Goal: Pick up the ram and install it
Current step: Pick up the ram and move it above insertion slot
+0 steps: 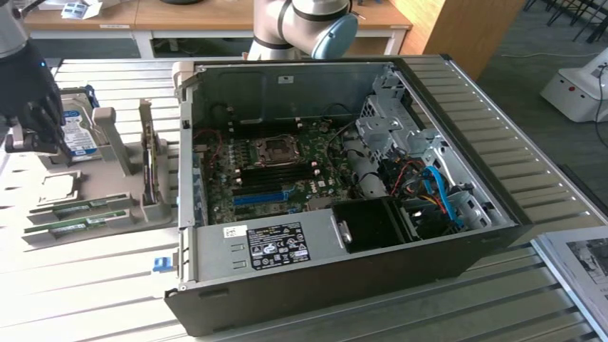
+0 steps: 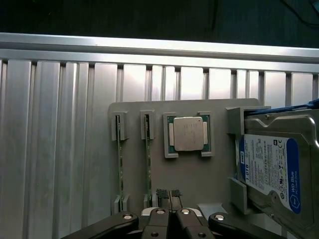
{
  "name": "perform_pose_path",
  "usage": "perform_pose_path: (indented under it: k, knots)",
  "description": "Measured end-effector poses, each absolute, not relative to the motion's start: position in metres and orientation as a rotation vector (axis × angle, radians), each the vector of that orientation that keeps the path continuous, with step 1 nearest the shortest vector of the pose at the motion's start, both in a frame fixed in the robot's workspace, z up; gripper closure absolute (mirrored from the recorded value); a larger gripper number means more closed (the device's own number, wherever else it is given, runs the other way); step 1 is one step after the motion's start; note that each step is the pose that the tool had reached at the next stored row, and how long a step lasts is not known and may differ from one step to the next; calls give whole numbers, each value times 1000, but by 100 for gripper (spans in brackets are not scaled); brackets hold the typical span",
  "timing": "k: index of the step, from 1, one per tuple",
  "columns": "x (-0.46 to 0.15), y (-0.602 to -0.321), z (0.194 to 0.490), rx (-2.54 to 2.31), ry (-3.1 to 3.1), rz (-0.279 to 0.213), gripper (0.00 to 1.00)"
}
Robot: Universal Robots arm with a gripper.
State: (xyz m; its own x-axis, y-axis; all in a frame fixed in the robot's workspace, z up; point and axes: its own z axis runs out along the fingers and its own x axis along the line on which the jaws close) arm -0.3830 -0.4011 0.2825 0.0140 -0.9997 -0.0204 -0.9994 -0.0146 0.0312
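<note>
Fingers [image 2: 161,193] pressed shut, empty, gripper [image 2: 168,195] over grey holder [image 2: 189,179] on bench [image 2: 60,149], just beside one ram stick [image 2: 148,164]

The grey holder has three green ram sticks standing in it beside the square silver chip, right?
Not quite. The wrist view shows two, not three: one ram stick and a second ram stick, standing in the grey holder beside the square silver chip.
</note>
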Motion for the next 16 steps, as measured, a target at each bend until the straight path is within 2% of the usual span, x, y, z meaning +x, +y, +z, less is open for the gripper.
perform_pose_path:
  k: [7, 10, 16]
  knots:
    - [-383, -401, 273, 2231, -2200, -57, 90]
    - [-384, -401, 260, 2231, -2200, -57, 90]
    - [-384, -403, 260, 2231, -2200, -57, 90]
